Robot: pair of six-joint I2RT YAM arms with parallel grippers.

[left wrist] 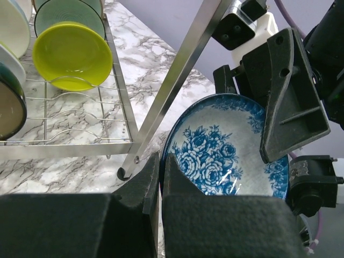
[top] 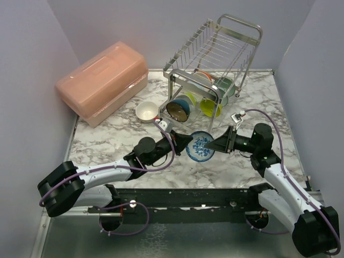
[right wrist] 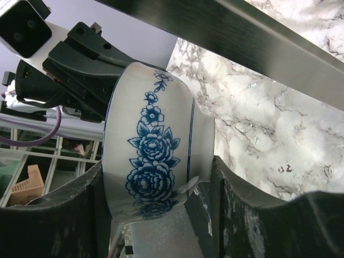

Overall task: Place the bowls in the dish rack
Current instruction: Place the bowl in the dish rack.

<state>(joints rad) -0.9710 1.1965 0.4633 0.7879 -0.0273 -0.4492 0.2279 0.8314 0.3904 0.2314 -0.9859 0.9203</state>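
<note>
Left hand [left wrist: 161, 174] is clamped tight on the near rim of the blue-and-white bowl [left wrist: 226, 156], one finger inside and one outside. The bowl is tipped up on edge, so its rose-painted inside faces the left wrist camera. Right hand [top: 217, 144] comes at the same bowl from the other side. Its jaws stand partly apart, one finger [right wrist: 75, 209] against the rim side and the other beside the foot ring. They are pressing on the bowl. From above, the bowl sits between the two hands, near the middle of the marble-patterned table [top: 107, 145] and just in front of the lower tier of the dish rack [top: 212, 51].

On that lower tier several bowls stand on edge in the wire slots: a lime bowl [left wrist: 72, 56], a green bowl [left wrist: 70, 13] behind it, and a dark teal bowl [top: 177, 109] toward the left end. One slanted chrome leg of the rack crosses the left wrist view just beside the held bowl. A small white bowl [top: 146, 111] sits upright on the table to the left of the rack, near a pink plastic lidded box [top: 102, 80].
</note>
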